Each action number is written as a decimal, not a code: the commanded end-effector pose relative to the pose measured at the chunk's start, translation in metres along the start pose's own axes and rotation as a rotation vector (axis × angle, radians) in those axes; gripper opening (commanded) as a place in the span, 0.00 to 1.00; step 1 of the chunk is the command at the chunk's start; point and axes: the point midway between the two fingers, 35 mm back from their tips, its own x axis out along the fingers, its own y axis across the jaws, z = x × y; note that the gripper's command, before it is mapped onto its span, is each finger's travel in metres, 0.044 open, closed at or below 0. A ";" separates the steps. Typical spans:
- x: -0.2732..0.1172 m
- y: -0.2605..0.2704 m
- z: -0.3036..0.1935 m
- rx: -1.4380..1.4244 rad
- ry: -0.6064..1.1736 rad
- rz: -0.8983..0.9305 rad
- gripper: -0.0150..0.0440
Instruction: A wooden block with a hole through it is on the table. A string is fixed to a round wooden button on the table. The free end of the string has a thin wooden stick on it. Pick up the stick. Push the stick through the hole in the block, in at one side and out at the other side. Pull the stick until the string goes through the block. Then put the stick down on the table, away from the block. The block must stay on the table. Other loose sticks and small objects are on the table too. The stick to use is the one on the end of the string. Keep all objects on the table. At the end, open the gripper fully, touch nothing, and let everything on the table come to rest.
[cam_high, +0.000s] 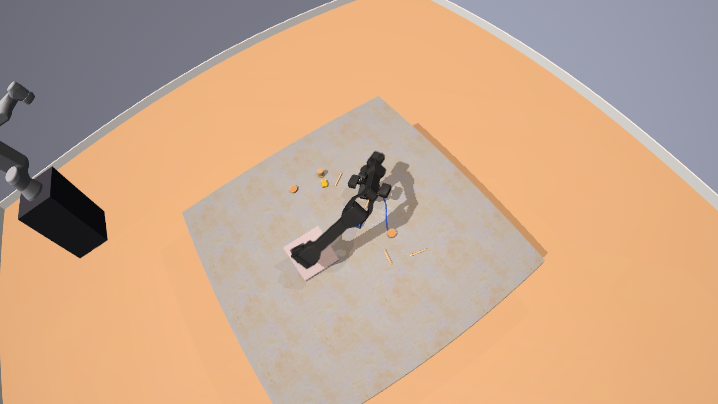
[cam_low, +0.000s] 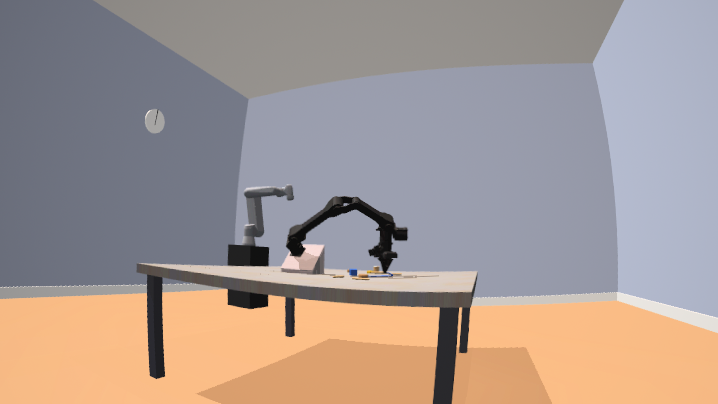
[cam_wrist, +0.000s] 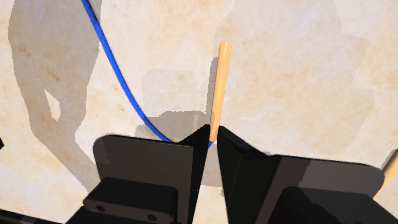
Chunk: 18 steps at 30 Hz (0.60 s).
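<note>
My gripper (cam_wrist: 213, 130) (cam_low: 385, 271) is shut on the thin wooden stick (cam_wrist: 221, 85), low over the table. The stick points away from the fingertips, with its shadow close beside it. The blue string (cam_wrist: 122, 82) (cam_high: 386, 213) runs in a curve to the fingertips, and a bit of blue shows between them at the stick's near end. In the top view the string's other end is at the round wooden button (cam_high: 391, 233). The arm hides the fingertips in that view. I cannot make out the block's hole in any view.
Loose sticks (cam_high: 388, 256) (cam_high: 418, 252) lie beyond the button, and another stick (cam_high: 338, 179) lies near a yellow piece (cam_high: 324, 183), a small brown piece (cam_high: 320, 172) and a round disc (cam_high: 293, 188). A blue piece (cam_low: 352, 271) is partly under the arm. A pink wedge (cam_low: 317, 256) stands by the arm's base.
</note>
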 end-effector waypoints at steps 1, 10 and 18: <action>-0.002 0.002 0.005 0.000 0.003 0.006 0.25; -0.001 0.003 0.015 -0.001 0.002 0.006 0.25; -0.001 0.003 0.024 -0.001 0.002 0.006 0.25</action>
